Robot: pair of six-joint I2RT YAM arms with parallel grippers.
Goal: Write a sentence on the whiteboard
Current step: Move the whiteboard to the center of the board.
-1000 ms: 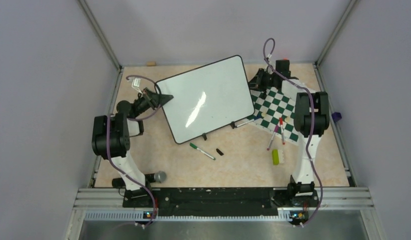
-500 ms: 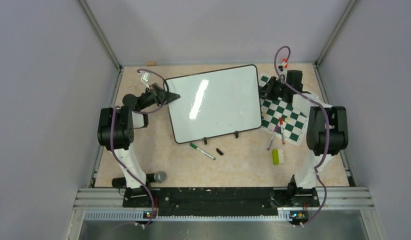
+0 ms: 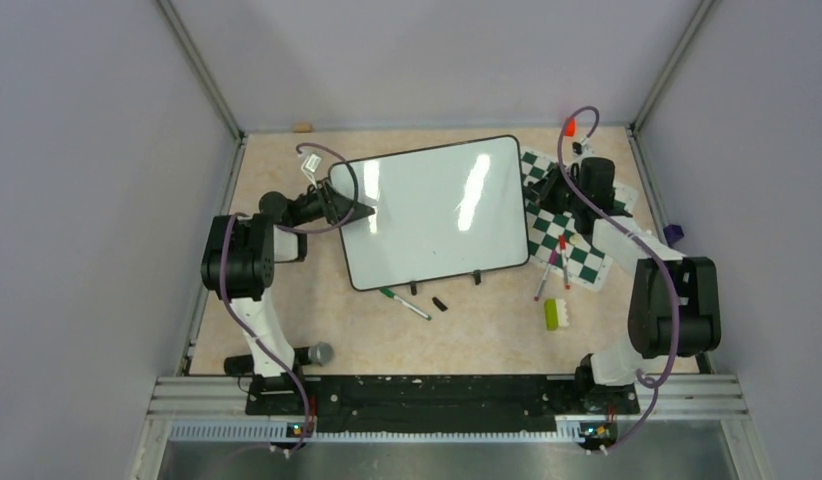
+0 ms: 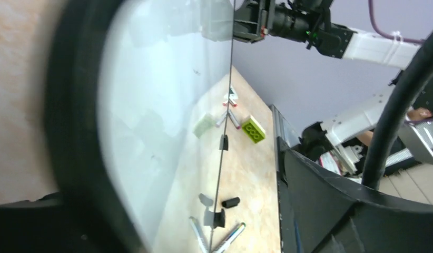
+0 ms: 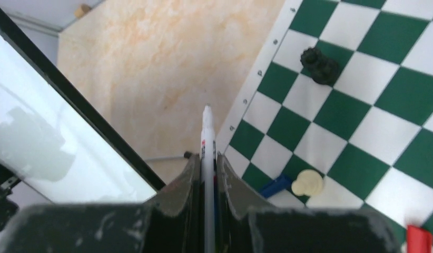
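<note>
The whiteboard (image 3: 437, 215) lies mid-table with its two black feet toward the arms. Its face shows only glare, and no sentence is visible on it. My left gripper (image 3: 359, 212) sits at the board's left edge with its fingers spread. In the left wrist view the board face (image 4: 151, 105) fills the gap beside one dark finger (image 4: 330, 211). My right gripper (image 3: 544, 190) hovers just off the board's right edge, shut on a white marker (image 5: 206, 137) whose tip points forward. The board's black rim (image 5: 72, 100) runs to its left.
A green-and-white chess mat (image 3: 577, 225) lies right of the board with a black piece (image 5: 320, 66) and a cream piece (image 5: 307, 183). In front lie a green-capped marker (image 3: 404, 303), a black cap (image 3: 440, 302), a green brick (image 3: 552, 314) and two markers (image 3: 549, 268).
The board has turned clockwise and shifted right, settling squarer to the table. Both arms swung with it. My left gripper's jaws have come apart at the board's edge.
</note>
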